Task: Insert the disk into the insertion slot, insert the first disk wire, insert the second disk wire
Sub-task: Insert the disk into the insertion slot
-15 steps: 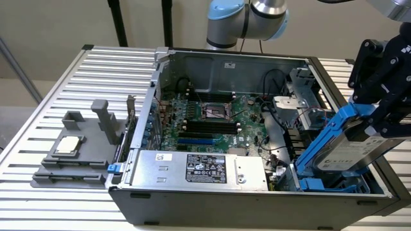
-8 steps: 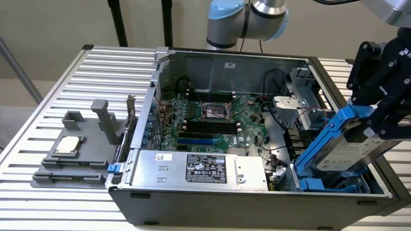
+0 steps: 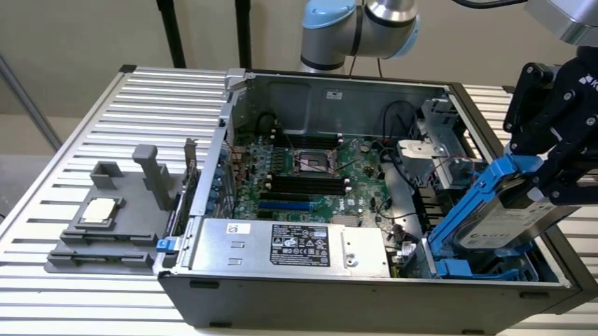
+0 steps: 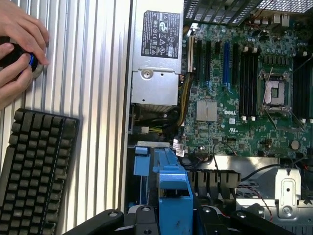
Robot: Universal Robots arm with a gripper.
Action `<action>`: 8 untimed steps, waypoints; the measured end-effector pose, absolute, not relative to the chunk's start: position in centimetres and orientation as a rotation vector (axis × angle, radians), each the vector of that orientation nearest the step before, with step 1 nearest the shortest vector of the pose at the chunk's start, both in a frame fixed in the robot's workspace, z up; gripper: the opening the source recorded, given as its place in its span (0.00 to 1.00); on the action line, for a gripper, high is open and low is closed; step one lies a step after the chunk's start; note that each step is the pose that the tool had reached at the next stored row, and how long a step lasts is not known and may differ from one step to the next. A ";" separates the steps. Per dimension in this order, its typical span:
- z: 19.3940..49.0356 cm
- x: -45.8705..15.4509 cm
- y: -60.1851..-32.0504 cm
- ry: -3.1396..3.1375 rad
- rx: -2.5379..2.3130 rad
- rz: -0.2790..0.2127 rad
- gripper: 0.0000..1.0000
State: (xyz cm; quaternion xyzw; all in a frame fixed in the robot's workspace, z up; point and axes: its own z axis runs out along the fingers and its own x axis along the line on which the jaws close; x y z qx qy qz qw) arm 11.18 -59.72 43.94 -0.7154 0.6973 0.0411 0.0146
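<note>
My black gripper (image 3: pixel 550 183) is shut on the upper end of the disk (image 3: pixel 508 218), a silver drive with a white label in a bright blue carrier frame. The disk stands steeply tilted at the exterior view's right. Its lower end reaches down into the insertion slot (image 3: pixel 464 269), the blue-clipped drive cage in the case's near right corner. In the wrist view the blue carrier (image 4: pixel 172 188) sits between my two black fingers (image 4: pixel 139 219), pointing down at the cage. Loose cables lie beside the cage; I cannot tell which are the disk wires.
The open computer case (image 3: pixel 374 290) holds a green motherboard (image 3: pixel 309 175) and a silver power supply box (image 3: pixel 290 245). A grey fixture (image 3: pixel 112 224) stands on the slatted table at the exterior view's left. A person's hand (image 4: pixel 19 44) and a black keyboard (image 4: pixel 34 171) lie beside the case.
</note>
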 end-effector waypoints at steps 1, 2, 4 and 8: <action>43.9 11.2 -59.7 2.170 -2.228 0.127 0.33; 43.9 11.2 -59.7 2.169 -2.229 0.127 0.33; 43.8 11.2 -59.7 2.166 -2.230 0.127 0.33; 43.6 11.2 -59.7 2.160 -2.229 0.130 0.33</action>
